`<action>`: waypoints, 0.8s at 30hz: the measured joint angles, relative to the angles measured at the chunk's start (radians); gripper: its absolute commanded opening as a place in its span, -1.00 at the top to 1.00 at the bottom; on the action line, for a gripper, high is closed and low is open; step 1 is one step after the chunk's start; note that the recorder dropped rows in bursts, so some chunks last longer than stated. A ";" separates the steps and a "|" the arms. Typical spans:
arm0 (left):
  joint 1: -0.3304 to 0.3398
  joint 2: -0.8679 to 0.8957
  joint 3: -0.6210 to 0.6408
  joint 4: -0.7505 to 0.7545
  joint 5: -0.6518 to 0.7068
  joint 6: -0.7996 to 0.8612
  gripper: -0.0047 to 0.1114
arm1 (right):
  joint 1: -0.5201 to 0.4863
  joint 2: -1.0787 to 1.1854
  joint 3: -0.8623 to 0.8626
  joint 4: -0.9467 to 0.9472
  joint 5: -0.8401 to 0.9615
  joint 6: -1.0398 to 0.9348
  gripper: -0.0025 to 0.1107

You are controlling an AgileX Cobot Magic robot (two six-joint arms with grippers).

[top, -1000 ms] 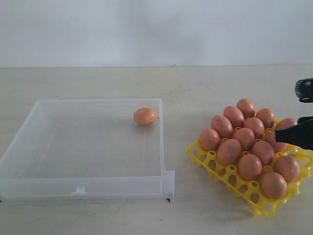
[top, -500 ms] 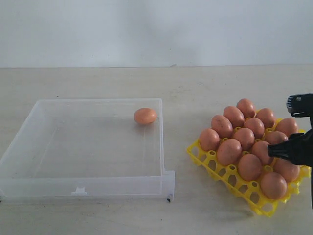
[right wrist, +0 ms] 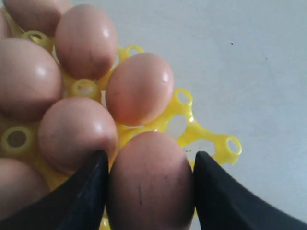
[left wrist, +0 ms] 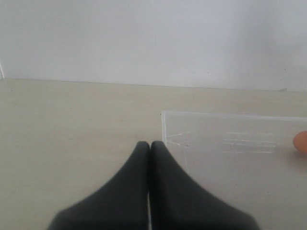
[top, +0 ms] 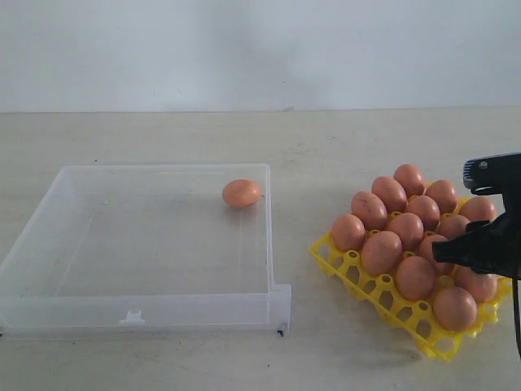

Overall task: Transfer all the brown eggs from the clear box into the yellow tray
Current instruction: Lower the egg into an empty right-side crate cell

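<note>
Right fingers (right wrist: 91, 191) clamp a brown egg (right wrist: 151, 182) at yellow tray (top: 438, 345); left fingers (left wrist: 139, 191) pressed together, empty; lone egg (top: 242, 193) in clear box (top: 195, 309).

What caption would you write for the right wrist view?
Right pincer clasps a brown egg at the yellow tray's edge, beside eggs already seated.
</note>
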 measured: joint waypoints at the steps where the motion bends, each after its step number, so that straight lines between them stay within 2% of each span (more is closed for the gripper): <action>1: 0.000 0.000 0.000 0.000 0.000 0.000 0.99 | 0.000 0.000 0.000 0.000 0.003 0.005 0.96; 12: 0.000 0.000 0.000 0.000 0.000 0.000 0.99 | 0.000 0.000 0.000 -0.016 0.003 0.020 0.96; 15: 0.000 0.000 0.000 0.000 0.000 0.000 0.99 | 0.000 0.000 0.000 -0.016 0.003 0.020 0.89; 18: 0.000 0.000 0.000 0.000 0.000 0.000 0.99 | 0.000 0.000 0.000 -0.016 0.007 0.022 0.66; 22: 0.000 0.000 0.000 0.000 0.000 0.000 0.99 | 0.000 0.000 0.000 -0.016 0.009 0.022 0.22; 24: 0.000 0.000 0.000 0.000 0.000 0.000 0.99 | 0.000 0.000 0.000 -0.016 0.011 0.022 0.09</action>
